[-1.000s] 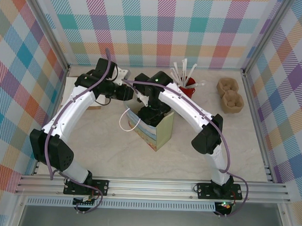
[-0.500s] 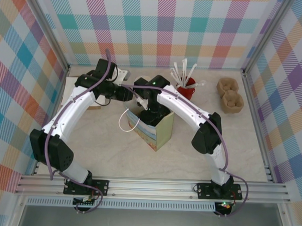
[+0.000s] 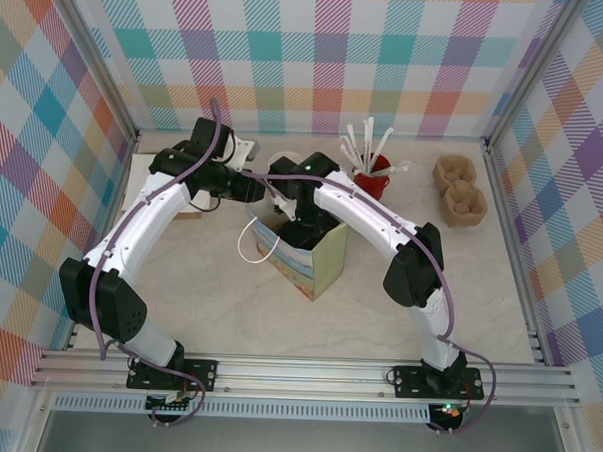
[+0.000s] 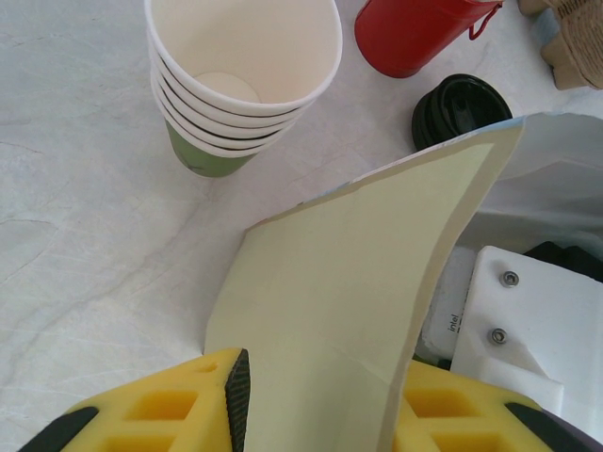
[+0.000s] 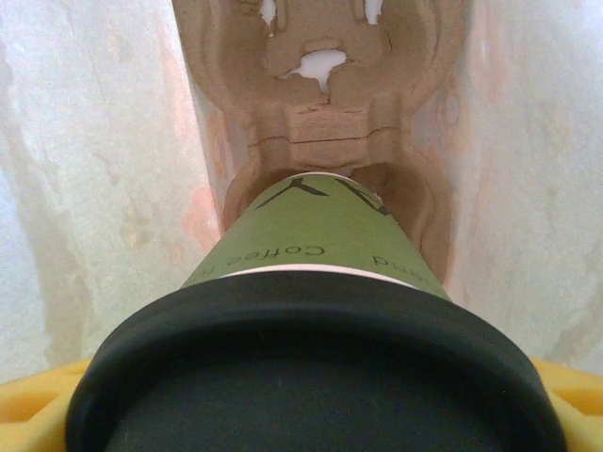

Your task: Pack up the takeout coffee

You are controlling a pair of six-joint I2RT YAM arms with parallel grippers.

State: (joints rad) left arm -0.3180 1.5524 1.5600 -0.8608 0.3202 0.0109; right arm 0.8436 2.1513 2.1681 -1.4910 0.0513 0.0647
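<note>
The takeout coffee point(image 5: 311, 240), an olive-green cup with a black lid point(image 5: 311, 377), sits between my right gripper's point(image 5: 303, 410) yellow fingers. The right gripper is shut on it inside the paper bag point(image 3: 325, 267). The cup's base rests at a socket of a brown cardboard carrier point(image 5: 320, 113) on the bag's floor. In the top view the right wrist point(image 3: 302, 221) reaches down into the bag's mouth. My left gripper point(image 4: 325, 391) is shut on the bag's pale rim panel point(image 4: 377, 254), holding it at the bag's far left corner point(image 3: 266, 187).
A stack of lidless green cups point(image 4: 240, 85) stands just beyond the bag. A red mug point(image 3: 372, 177) of white sticks and a loose black lid point(image 4: 462, 108) are beside it. A two-socket cardboard carrier lies at the back right. The bag's white handle point(image 3: 256, 246) hangs to the left.
The right arm has shifted slightly at the bag's mouth, uncovering the cup stack behind it. The left gripper keeps its hold on the rim.
</note>
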